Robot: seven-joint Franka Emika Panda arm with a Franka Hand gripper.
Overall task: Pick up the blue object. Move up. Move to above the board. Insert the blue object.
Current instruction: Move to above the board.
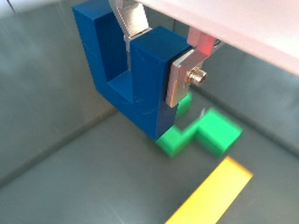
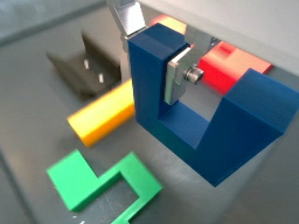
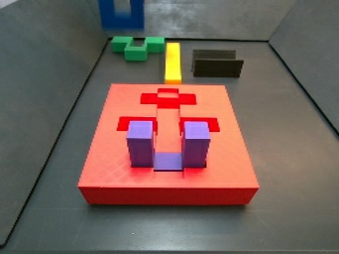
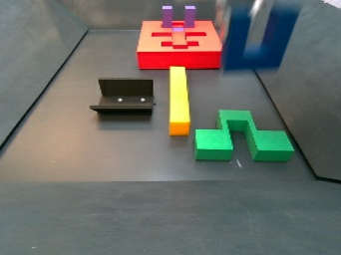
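- gripper (image 1: 158, 54): two flat silver plates clamped on one prong of the blue object, seen in both wrist views; one plate lies on the prong's outer face, its mate in the gap between the prongs. in the side views the gripper itself cannot be made out.
- blue object (image 1: 131, 74): dark blue u-shaped block, held off the floor with its prongs pointing up into the gripper and its base lowest. in a side view (image 3: 122, 12) it hangs at the far end of the enclosure, above the green block. in a side view (image 4: 256, 34) it appears blurred, in the air beside the board's edge.
- board (image 3: 169, 144): large flat red slab lying on the grey floor, with recessed slots in its top; well apart from the blue object.
- purple block (image 3: 166, 144): lighter purple u-shape standing in a slot of the board, prongs up.
- green block (image 4: 240, 137): stepped green piece flat on the floor, below the held blue object in a wrist view (image 1: 198, 133).
- yellow bar (image 4: 177, 98): long yellow piece flat on the floor, between the green block and the fixture.
- fixture (image 4: 126, 98): dark u-shaped bracket on the floor, beside the yellow bar.
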